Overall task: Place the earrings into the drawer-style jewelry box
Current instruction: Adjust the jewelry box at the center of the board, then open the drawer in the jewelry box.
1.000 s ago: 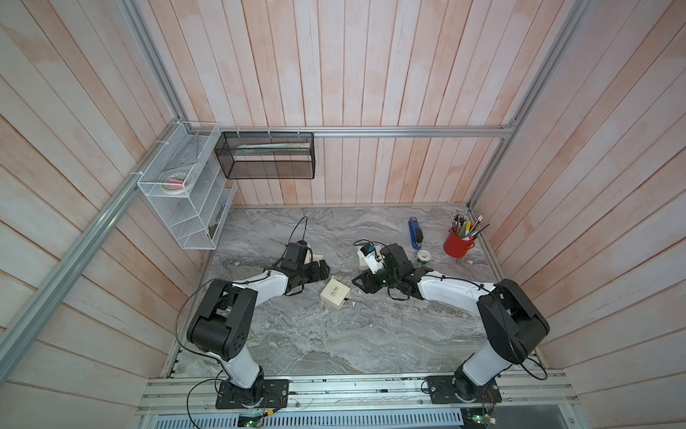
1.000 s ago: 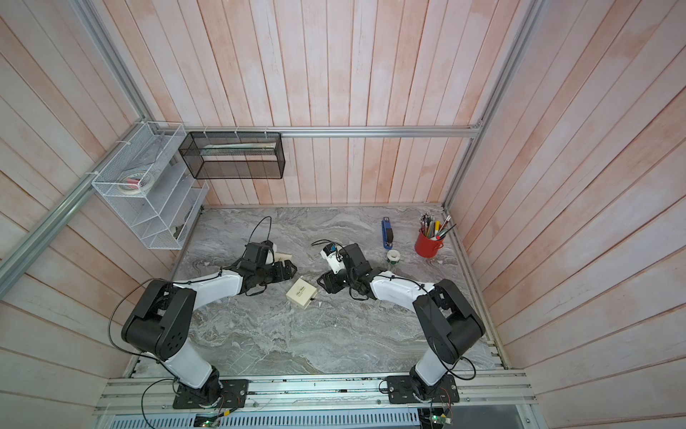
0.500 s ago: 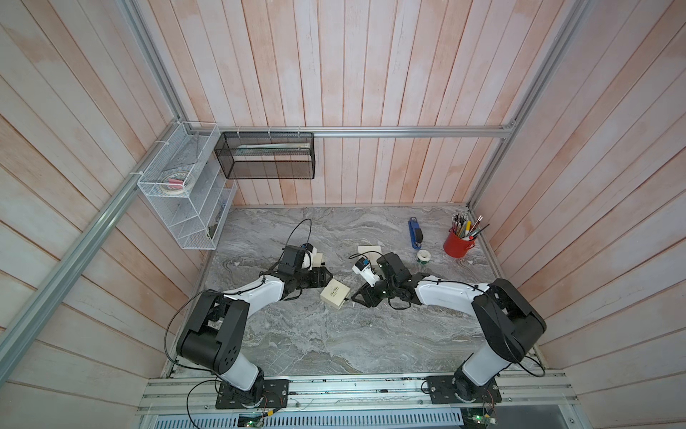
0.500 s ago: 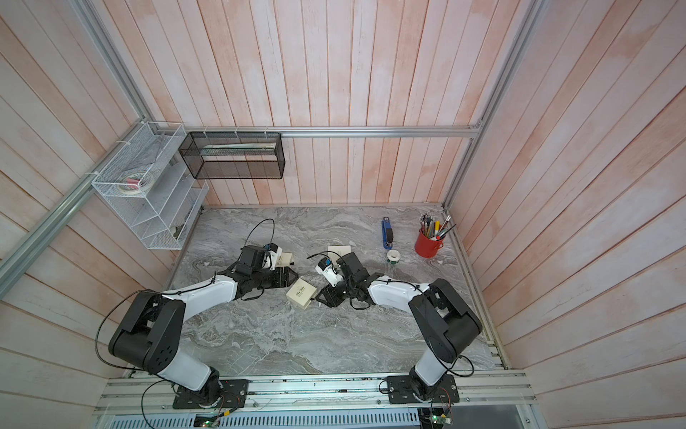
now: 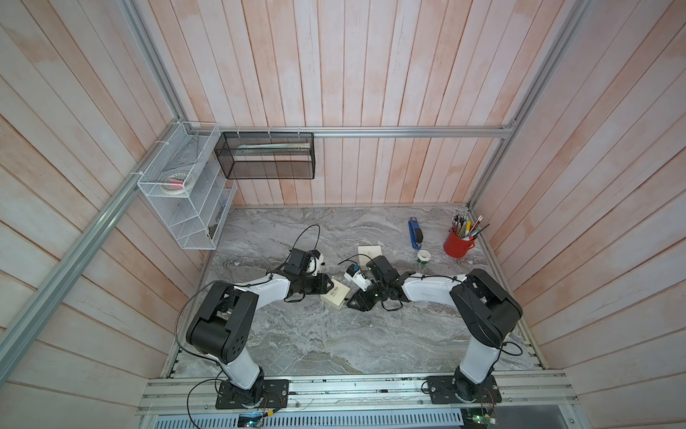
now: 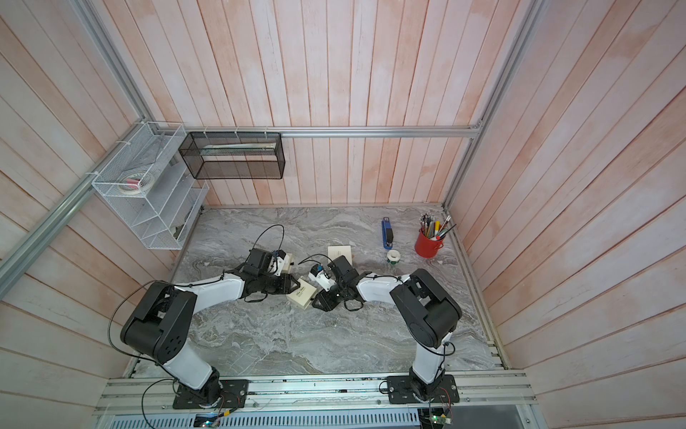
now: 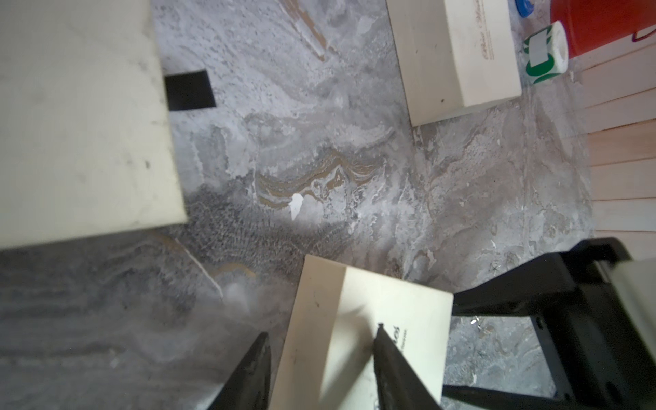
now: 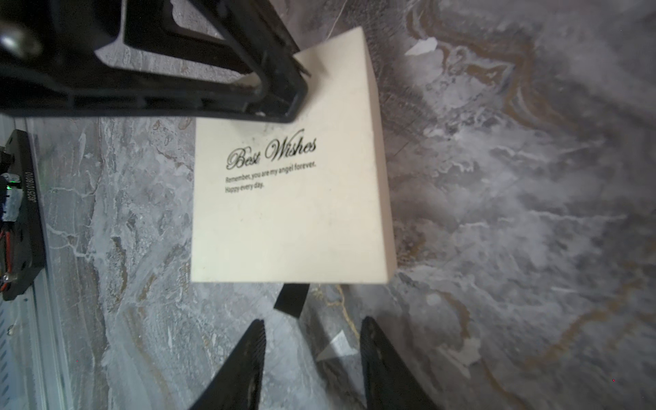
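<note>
Left end effector astride cream box, arm outstretched

Walls: pale pink wooden plank walls
Floor: grey marbled tabletop
Frame: silver aluminium rails
Light: soft, even

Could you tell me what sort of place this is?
Probably a mock office desk in a robot test booth: red pencil cup, blue stapler, white wire wall rack.

I can't pick out the earrings in either top view; they're too small. On the left wrist feed, the nearest cream box is blurred and runs off frame, and the red cup is cropped too.
</note>
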Robot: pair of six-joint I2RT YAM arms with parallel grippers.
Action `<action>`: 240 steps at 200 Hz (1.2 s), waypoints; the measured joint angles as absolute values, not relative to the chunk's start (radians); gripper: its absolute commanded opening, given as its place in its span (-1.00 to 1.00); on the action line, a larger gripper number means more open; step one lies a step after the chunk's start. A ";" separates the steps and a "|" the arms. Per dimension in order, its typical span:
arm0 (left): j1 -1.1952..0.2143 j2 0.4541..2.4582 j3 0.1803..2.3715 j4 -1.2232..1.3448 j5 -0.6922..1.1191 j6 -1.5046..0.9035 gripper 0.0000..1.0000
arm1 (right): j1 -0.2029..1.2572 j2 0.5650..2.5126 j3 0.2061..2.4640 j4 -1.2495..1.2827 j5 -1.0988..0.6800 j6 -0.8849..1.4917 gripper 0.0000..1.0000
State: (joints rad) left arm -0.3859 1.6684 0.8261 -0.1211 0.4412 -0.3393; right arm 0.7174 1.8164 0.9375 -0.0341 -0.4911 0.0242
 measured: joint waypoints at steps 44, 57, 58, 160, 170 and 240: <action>-0.386 1.672 0.826 -0.118 0.445 -0.340 -0.16 | 0.717 1.849 0.974 -0.033 -0.494 0.020 -0.19; -0.386 1.672 0.826 -0.118 0.445 -0.340 -0.16 | 0.717 1.855 0.981 -0.034 -0.496 0.020 -0.23; -0.386 1.672 0.826 -0.118 0.445 -0.340 -0.16 | 0.717 1.856 0.981 -0.035 -0.496 0.019 -0.24; -0.387 1.671 0.831 -0.120 0.417 -0.341 -0.17 | 0.718 1.901 1.029 -0.048 -0.536 0.013 -0.67; -0.387 1.670 0.831 -0.120 0.411 -0.342 -0.17 | 0.718 1.902 1.032 -0.051 -0.540 0.014 -0.76; -0.356 1.625 0.818 -0.154 0.315 -0.364 -0.18 | 0.724 1.982 1.147 -0.069 -0.553 0.002 -1.00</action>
